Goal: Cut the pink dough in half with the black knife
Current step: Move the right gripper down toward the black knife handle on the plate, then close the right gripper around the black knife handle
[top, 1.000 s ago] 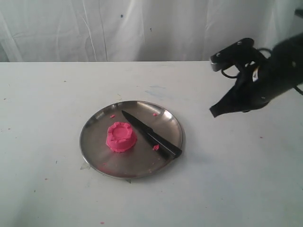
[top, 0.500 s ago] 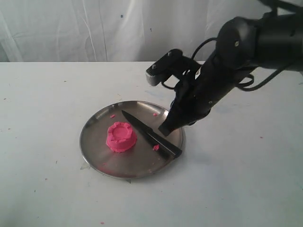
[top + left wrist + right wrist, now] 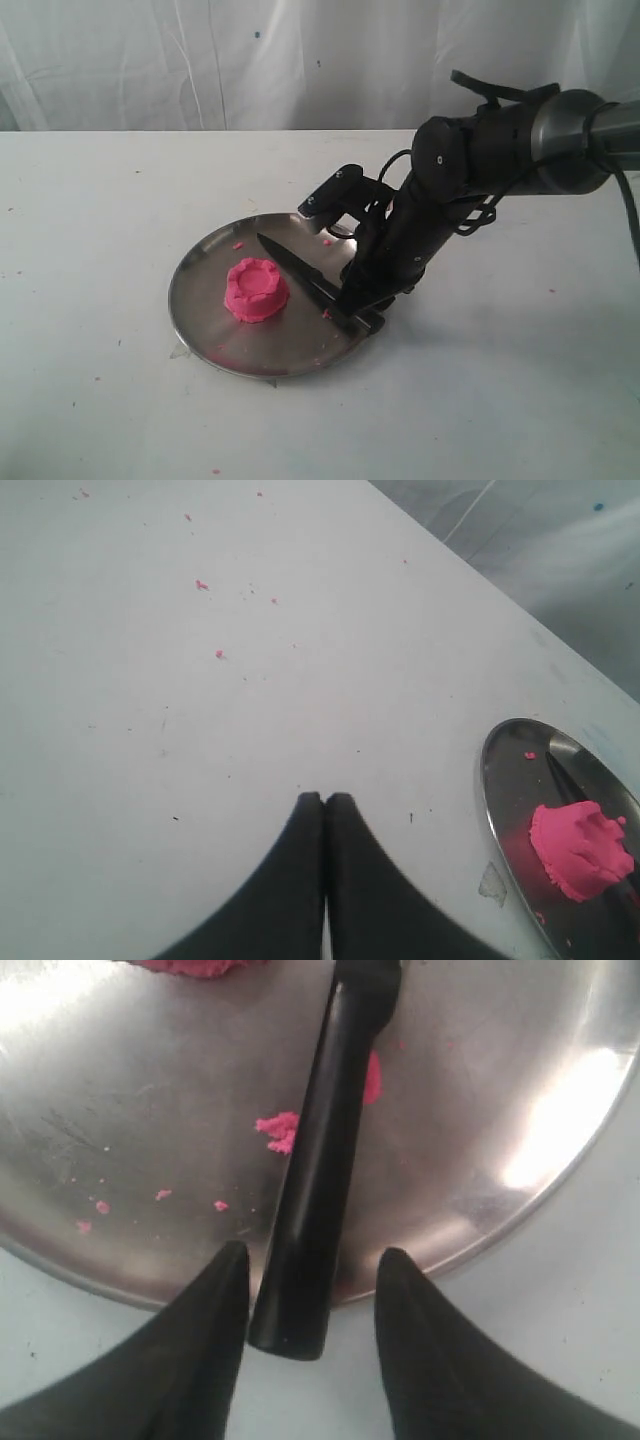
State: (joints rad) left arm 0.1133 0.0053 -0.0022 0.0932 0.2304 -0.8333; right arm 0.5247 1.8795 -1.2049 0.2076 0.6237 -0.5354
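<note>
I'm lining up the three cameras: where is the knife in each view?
Exterior: knife lies on the plate, right of the dough, handle under the right gripper.
Left wrist: not clearly visible.
Right wrist: handle runs between the open fingers.
Shared landmark: the plate.

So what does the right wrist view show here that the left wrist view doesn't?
Only the right wrist view shows the black knife clearly: its handle lies between the open fingers of the right gripper, the butt end past the plate's rim, with pink crumbs beside it. Only the left wrist view shows the shut left gripper over bare table, off to the side of the plate, and most of the pink dough, uncut. Both show the steel plate and at least an edge of the dough.
</note>
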